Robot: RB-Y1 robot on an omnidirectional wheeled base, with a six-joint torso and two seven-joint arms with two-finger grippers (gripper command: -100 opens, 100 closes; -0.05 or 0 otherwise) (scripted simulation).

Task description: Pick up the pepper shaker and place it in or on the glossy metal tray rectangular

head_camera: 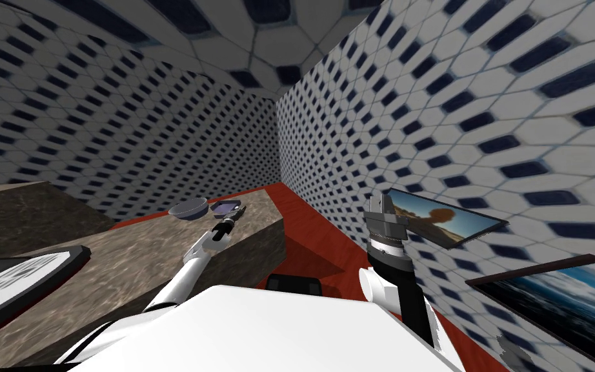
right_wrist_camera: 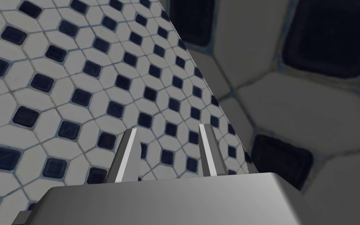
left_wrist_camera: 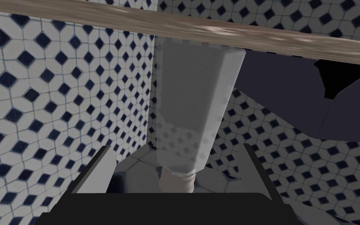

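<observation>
Left hand (left_wrist_camera: 177, 147) released, grey pepper shaker (left_wrist_camera: 195, 101) between its spread fingers, standing on brown counter (left_wrist_camera: 253, 35)

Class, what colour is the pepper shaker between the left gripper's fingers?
The pepper shaker is translucent pale grey, best seen in the left wrist view.

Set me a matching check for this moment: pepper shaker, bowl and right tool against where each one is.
Things:
1. pepper shaker
2. bowl
3. right tool

Places:
A. raised beside the tiled wall
B. on the counter next to the tray, no tool around it
C. between the left tool's open fingers, not pressed by them

Pairs: 1-C, 2-B, 3-A
</observation>
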